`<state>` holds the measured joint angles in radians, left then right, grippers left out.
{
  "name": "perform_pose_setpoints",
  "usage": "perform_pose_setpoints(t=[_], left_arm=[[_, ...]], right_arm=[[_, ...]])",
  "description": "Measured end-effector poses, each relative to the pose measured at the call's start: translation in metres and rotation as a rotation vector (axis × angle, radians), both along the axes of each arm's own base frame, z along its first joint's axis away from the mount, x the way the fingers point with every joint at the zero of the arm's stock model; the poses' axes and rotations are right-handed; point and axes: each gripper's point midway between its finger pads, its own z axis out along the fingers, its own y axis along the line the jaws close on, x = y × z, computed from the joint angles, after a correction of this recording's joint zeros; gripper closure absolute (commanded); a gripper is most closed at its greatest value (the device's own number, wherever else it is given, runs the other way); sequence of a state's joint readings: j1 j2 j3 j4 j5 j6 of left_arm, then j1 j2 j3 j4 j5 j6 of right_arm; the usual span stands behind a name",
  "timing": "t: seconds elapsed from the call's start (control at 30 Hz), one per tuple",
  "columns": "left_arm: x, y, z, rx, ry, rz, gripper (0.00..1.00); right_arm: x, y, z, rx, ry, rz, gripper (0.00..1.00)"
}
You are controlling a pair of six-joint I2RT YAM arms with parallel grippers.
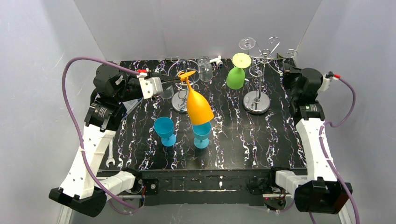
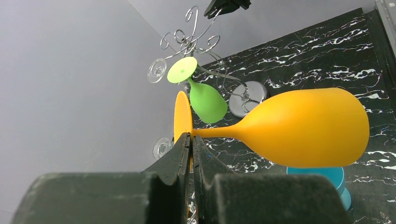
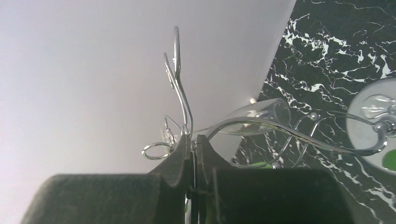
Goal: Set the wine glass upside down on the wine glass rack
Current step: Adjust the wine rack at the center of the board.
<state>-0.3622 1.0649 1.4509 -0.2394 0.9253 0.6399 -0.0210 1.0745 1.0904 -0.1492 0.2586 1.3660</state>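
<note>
An orange wine glass [image 1: 200, 106] hangs upside down, bowl low, above the table's middle. My left gripper [image 1: 183, 77] is shut on the edge of its foot; in the left wrist view the jaws [image 2: 192, 136] pinch the foot where the stem joins it, the orange wine glass [image 2: 303, 126] reaching right. The wine glass rack [image 1: 258, 81] stands at the back right with a green glass [image 1: 236, 77] hanging upside down from it. My right gripper [image 1: 285, 64] is at the rack's right side. In the right wrist view that gripper [image 3: 193, 137] is shut on one of the wine glass rack's [image 3: 180, 88] wire arms.
Two blue cups [image 1: 164, 129] [image 1: 201, 133] stand upright below the orange glass. A shorter loop-ring wire stand [image 1: 180, 95] is behind them, with a clear jar [image 1: 204, 68] beside it. A clear glass [image 3: 261, 114] hangs on the rack. A wrench [image 1: 110, 157] lies at the left edge.
</note>
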Motion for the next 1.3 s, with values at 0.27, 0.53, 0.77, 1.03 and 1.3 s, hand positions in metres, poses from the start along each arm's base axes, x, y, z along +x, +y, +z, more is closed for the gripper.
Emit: perform_pose_setpoints(t=[0.27, 0.53, 0.77, 1.03, 1.3], left_arm=[[0.000, 0.000, 0.000, 0.000, 0.001, 0.000, 1.00], [0.000, -0.001, -0.001, 0.001, 0.002, -0.007, 1.00], [0.005, -0.006, -0.006, 0.012, 0.004, -0.035, 1.00], [0.011, -0.022, -0.010, 0.033, -0.036, -0.113, 1.00], [-0.003, -0.060, -0.015, 0.061, -0.131, -0.260, 1.00]], right_arm=[[-0.012, -0.014, -0.013, 0.100, -0.042, -0.135, 0.72], [-0.017, -0.016, -0.042, 0.014, 0.075, -0.149, 0.22], [-0.031, -0.014, -0.055, -0.113, 0.191, -0.101, 0.02], [-0.063, -0.013, -0.037, -0.255, 0.255, -0.035, 0.02], [-0.129, -0.017, -0.021, -0.391, 0.290, 0.008, 0.02]])
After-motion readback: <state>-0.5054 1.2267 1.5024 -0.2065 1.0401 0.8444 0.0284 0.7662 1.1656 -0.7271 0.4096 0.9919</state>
